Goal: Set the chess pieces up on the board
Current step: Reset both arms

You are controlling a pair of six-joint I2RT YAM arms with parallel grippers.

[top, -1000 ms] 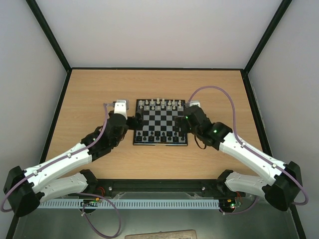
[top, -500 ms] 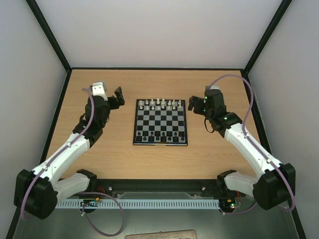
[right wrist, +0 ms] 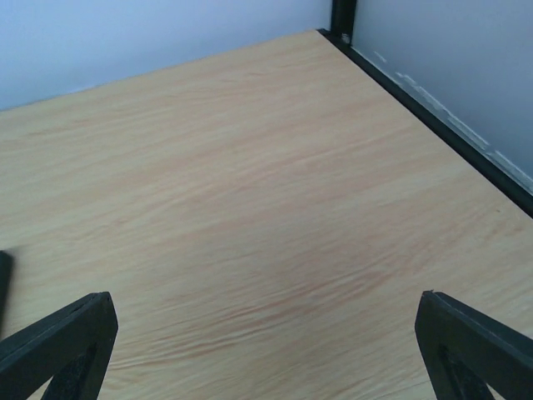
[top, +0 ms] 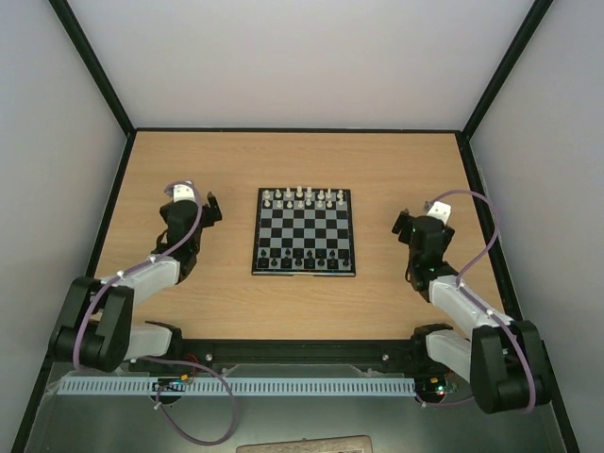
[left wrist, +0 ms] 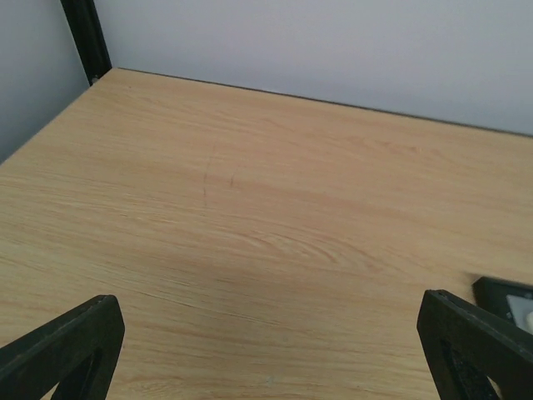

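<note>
The board (top: 304, 229) lies in the middle of the table. Tiny black chess pieces (top: 304, 255) stand in its two near rows, and tiny white pieces (top: 304, 196) stand along its far rows. My left gripper (top: 211, 208) is open and empty, to the left of the board and apart from it. Its view (left wrist: 266, 367) shows bare wood between the fingers (left wrist: 67, 346), with a board corner (left wrist: 506, 296) at the right edge. My right gripper (top: 403, 225) is open and empty, to the right of the board. Its view (right wrist: 266, 367) shows bare wood and a sliver of the board (right wrist: 3, 287).
The wooden table (top: 170, 160) is bounded by a black frame (top: 481, 208) and pale walls. The table's far right corner post (right wrist: 343, 17) shows in the right wrist view. Both arms are folded back towards their bases at the near edge.
Both grippers have left the board's sides and moved outwards, then back towards the near edge. Both arms have folded. The pieces on the board have not moved.
</note>
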